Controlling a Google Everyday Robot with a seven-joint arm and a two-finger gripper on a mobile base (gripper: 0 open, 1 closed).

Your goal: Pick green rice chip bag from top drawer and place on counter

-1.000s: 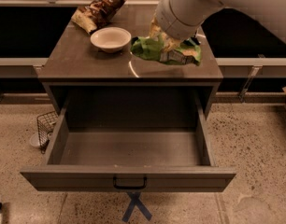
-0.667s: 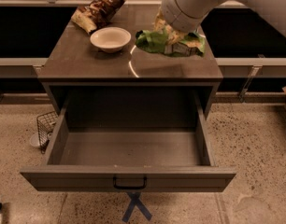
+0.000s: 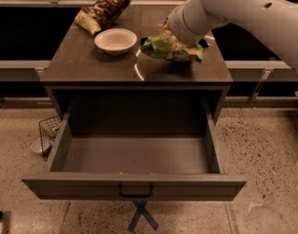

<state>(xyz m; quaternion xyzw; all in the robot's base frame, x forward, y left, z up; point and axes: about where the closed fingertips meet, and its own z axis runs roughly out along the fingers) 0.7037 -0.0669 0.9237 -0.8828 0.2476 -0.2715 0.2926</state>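
Note:
The green rice chip bag (image 3: 161, 48) hangs just above the right part of the counter (image 3: 90, 65), casting a shadow on it. My gripper (image 3: 177, 45) is at the bag's top, mostly hidden behind my white wrist, and is opening to release the bag. The top drawer (image 3: 134, 186) is pulled fully open below the counter and its inside shows nothing in it. Its black pull handle (image 3: 135, 191) is at the middle of its front.
A white bowl (image 3: 115, 40) and a brown-and-tan bag (image 3: 106, 6) lie on the counter's back left. A thin white curved line (image 3: 137, 69) crosses the counter. A wire basket (image 3: 47, 129) stands on the floor at left. A blue tape cross (image 3: 142, 216) marks the floor.
My arm has carried the green bag a little back over the counter. The drawer, bowl and brown bag have not moved.

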